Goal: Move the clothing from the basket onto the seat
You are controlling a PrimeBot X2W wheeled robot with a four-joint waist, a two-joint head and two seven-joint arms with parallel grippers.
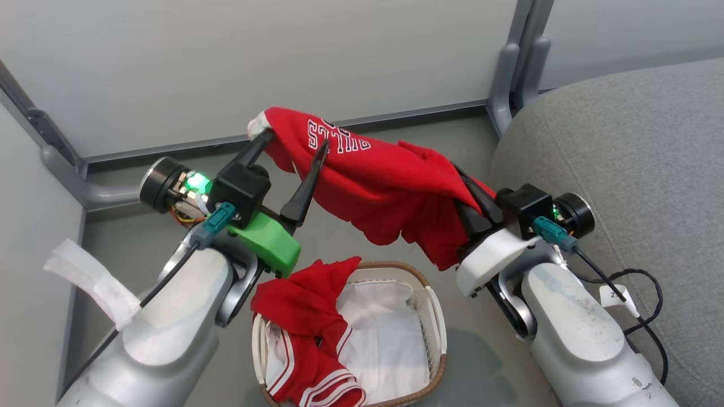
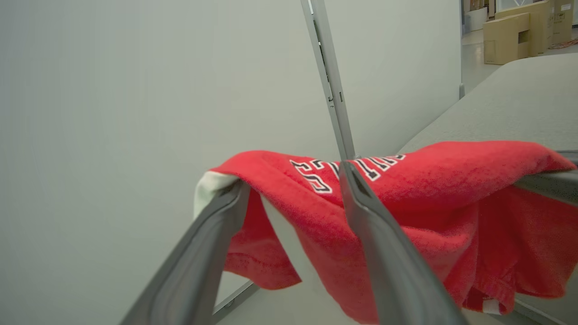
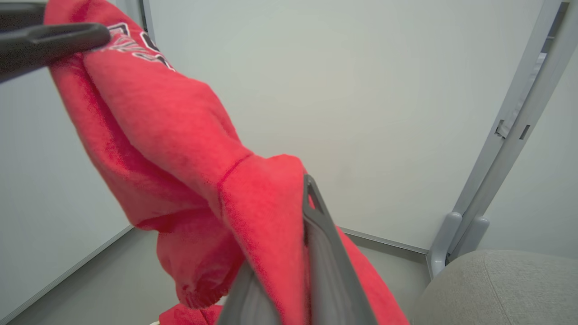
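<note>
The red jersey (image 1: 384, 181) with white lettering hangs in the air between my two grippers, above the basket. My left gripper (image 1: 294, 144) is open, and the jersey's collar end is at its spread fingertips (image 2: 350, 180). My right gripper (image 1: 466, 195) is shut on the jersey's other end, with cloth bunched around its fingers (image 3: 316, 225). Below, the red shorts (image 1: 305, 316) with white stripes hang over the left rim of the white lattice basket (image 1: 435, 316). Its white liner shows inside. The grey seat (image 1: 622, 141) lies to the right, beside my right arm.
Pale partition walls close the back and left, with a grey metal post (image 1: 512, 68) at the seat's corner. A black cable (image 1: 639, 282) and a white tag lie on the seat's near edge. Cardboard boxes (image 2: 510, 36) stand far beyond the seat.
</note>
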